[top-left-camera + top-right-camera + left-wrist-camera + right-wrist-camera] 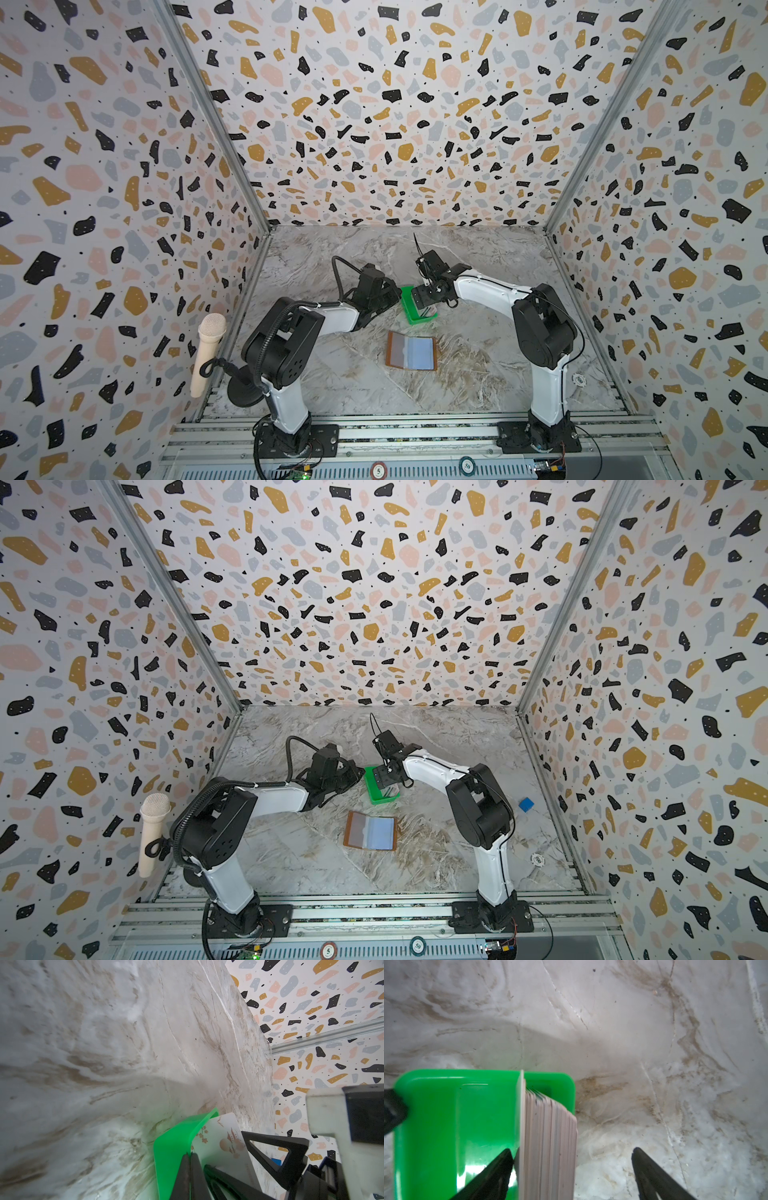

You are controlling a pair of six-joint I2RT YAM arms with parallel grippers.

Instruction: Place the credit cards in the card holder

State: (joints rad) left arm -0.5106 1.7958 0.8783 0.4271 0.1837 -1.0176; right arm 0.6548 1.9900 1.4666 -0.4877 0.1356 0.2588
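- The green tray point(409, 312) point(374, 792) sat on the marble table point(478, 365) between the two arms, towards the middle in both top views
- The credit cards point(550, 1136) stood on edge as a stack inside that tray, packed against one side of it, leaving the rest of the tray point(436, 1105) bare
- The front card point(224, 1142) was white with a peach and gold design, seen from the left wrist just beside the tray's wall point(170, 1147)
- The left gripper point(190, 1155) had its jaws together at the tray's rim, apparently pinching the thin green wall
- The right gripper point(572, 1149) hung over the stack with its jaws wide apart: one finger point(496, 1169) was inside the tray beside the front card, the other point(652, 1169) was outside the tray above the table, so the stack lay between them unclamped
- The card holder point(411, 351) point(370, 833) lay opened flat on the table nearer the arm bases than the tray, apart from it, its bluish-grey sleeves facing up inside a brown border
- A small blue cube point(526, 804) lay well apart by the right arm, with a white chip point(537, 859) nearer the front rail
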